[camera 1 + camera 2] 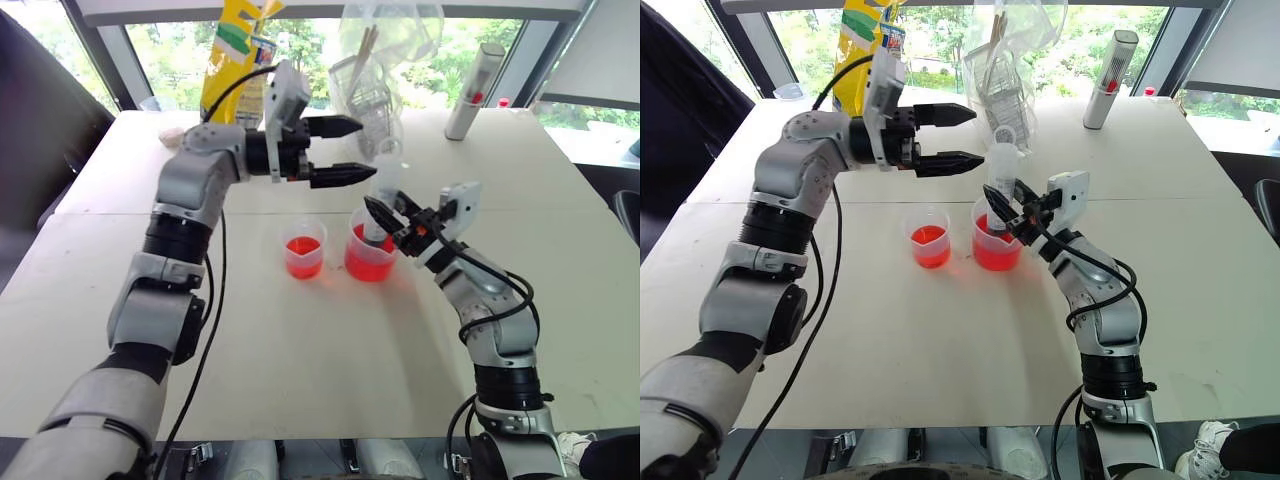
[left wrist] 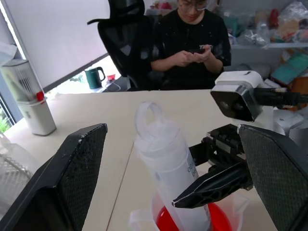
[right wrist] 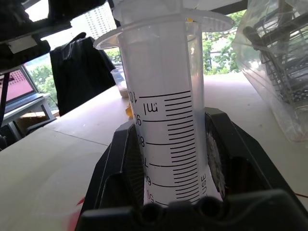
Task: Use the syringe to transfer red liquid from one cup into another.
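Standing upright in the larger clear plastic measuring cup (image 1: 369,256) of translucent red-orange liquid (image 1: 996,256), the large clear graduated plastic syringe (image 1: 1001,178) is being clamped around its barrel by the right gripper (image 1: 385,222). The left gripper (image 1: 352,149) is hovering beside the ringed plunger top with its black fingers spread wide and holding nothing. The smaller clear plastic cup (image 1: 304,255), also holding red liquid, is sitting just beside the larger one on the white table (image 1: 300,350).

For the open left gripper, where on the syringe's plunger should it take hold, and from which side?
Probably the ringed plunger top, approached level from the robot's left. The syringe stands upright in the larger cup, its barrel clamped by the right gripper, so only the top is free. The left gripper, open and pointing sideways beside it, could pinch below the ring and pull up.
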Robot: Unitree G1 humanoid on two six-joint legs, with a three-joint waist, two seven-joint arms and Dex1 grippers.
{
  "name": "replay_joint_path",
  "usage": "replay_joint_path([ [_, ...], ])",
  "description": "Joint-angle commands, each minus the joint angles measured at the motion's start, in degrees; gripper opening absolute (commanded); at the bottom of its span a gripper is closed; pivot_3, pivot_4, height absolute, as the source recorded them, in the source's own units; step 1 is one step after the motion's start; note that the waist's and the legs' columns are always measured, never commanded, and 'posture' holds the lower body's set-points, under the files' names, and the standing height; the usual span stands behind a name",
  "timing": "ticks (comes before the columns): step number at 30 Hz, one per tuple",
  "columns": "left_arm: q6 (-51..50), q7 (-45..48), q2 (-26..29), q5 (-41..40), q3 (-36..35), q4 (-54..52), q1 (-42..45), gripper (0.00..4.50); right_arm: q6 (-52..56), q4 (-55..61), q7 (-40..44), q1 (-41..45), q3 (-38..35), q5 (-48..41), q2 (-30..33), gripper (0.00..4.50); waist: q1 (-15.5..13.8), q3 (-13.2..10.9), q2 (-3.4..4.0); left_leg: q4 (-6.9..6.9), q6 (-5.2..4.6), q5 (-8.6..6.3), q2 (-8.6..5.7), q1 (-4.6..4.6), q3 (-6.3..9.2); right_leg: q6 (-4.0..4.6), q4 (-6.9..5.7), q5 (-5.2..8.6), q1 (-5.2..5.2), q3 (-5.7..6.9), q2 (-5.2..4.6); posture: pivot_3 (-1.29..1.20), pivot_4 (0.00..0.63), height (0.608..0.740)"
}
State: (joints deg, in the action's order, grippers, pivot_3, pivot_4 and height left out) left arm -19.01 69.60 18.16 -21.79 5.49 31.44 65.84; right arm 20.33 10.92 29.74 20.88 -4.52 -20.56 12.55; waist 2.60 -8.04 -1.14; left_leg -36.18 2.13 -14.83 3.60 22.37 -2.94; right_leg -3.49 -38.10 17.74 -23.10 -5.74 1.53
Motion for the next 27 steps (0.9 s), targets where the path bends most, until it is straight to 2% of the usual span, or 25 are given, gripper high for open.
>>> replay_joint_path([
  [1, 2.75, -0.73, -1.0, 1.75, -0.35, 2.34, 2.88, 4.5, -0.94, 0.03, 0.41, -0.51, 0.92, 0.44, 1.01, 1.4, 0.02, 0.0, 0.0, 0.0, 0.0, 0.0, 0.0, -0.01, 0.0, 0.0, 0.0, 0.0, 0.0, 0.0, 0.0, 0.0, 0.15, 0.739],
  [12, 2.48, -1.97, -5.29, 1.77, -2.44, 7.49, 4.95, 4.5, -1.92, -0.46, 1.42, -1.87, 3.15, 1.73, 3.06, 1.4, 0.0, 0.01, -0.02, 0.0, 0.0, 0.0, 0.0, -0.02, 0.0, 0.0, 0.0, 0.0, 0.03, 0.01, 0.02, 0.0, 0.15, 0.739],
  [15, 0.9, -1.89, -5.55, 0.48, -3.71, 7.23, 5.37, 3.65, -1.94, -0.61, 1.54, -2.11, 3.45, 1.91, 3.45, 1.4, 0.01, 0.01, -0.02, 0.0, 0.0, 0.0, 0.0, -0.03, 0.0, 0.0, 0.0, 0.0, 0.05, 0.01, 0.03, 0.0, 0.15, 0.739],
  [22, -1.36, -0.16, -5.07, -0.16, -4.14, 5.29, 4.56, 0.2, -2.02, -1.03, 1.75, -2.16, 4.12, 2.27, 4.03, 1.4, 0.0, 0.02, -0.03, 0.0, 0.0, 0.0, 0.0, -0.16, 0.0, -0.01, 0.02, 0.0, 0.23, 0.07, 0.03, 0.0, 0.15, 0.739],
  [23, -1.4, 0.1, -4.94, 0.16, -3.71, 4.91, 4.19, 0.04, -1.98, -1.05, 1.73, -2.05, 4.16, 2.27, 4.08, 1.4, 0.01, 0.02, -0.03, 0.0, 0.0, 0.0, 0.0, -0.17, 0.0, -0.01, 0.02, 0.0, 0.24, 0.07, 0.03, 0.0, 0.15, 0.739],
  [27, -2.3, 1.62, -4.55, 0.65, -2.33, 3.11, 2.95, 0.04, -1.67, -1.06, 1.73, -1.61, 4.17, 2.05, 4.44, 1.4, 0.03, 0.02, -0.03, 0.0, 0.0, 0.0, 0.0, -0.2, 0.01, 0.0, 0.02, 0.0, 0.26, 0.07, 0.03, 0.0, 0.15, 0.739],
])
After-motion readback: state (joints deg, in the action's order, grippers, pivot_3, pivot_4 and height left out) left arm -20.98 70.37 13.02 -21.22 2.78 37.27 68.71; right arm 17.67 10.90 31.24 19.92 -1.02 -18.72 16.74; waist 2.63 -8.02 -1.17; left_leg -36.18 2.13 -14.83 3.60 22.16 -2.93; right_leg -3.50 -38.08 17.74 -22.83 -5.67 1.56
